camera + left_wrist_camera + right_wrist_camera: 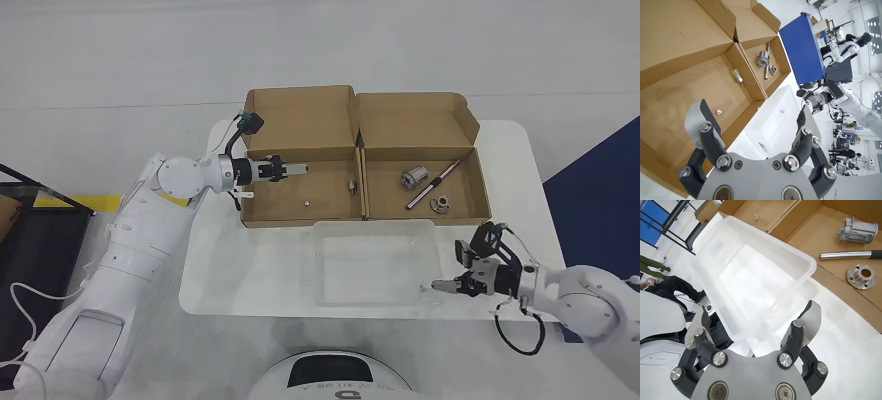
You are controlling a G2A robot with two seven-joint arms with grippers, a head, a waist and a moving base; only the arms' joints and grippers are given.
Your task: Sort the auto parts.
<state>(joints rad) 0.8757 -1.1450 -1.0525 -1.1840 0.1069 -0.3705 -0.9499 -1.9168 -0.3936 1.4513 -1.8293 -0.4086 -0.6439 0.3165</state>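
Since every part I can make out lies in one of the two cardboard boxes, I judge the sorting to be at or close to its last step; the left gripper [295, 171] hangs over the left box [275, 205], fingers spread wide with nothing between them, near the small bolt [718, 112]; the right gripper [758, 308] is likewise wide open and holds nothing, above the table [510, 150] close to its near edge, by the near right corner of the clear bin [753, 279]. Both boxes stand side by side along the table's far edge, lids folded back; the bin sits just in front of them. As I read it, the next move calls for a straight lift of the left arm out of its box without catching the cardboard wall, then a check of the bin for anything remaining. Left box: the bolt, short and bright, toward the front wall; a stubby stepped cylinder [737, 75] well apart from it, near the wall beside the right box [385, 195]. Right box: a ribbed cast-metal housing [857, 233] on its side; a polished rod [845, 255] with a dark end just beside it; a round flange [860, 275] with a bored hub and bolt holes, near the front wall; small parts on one side, larger on the other.
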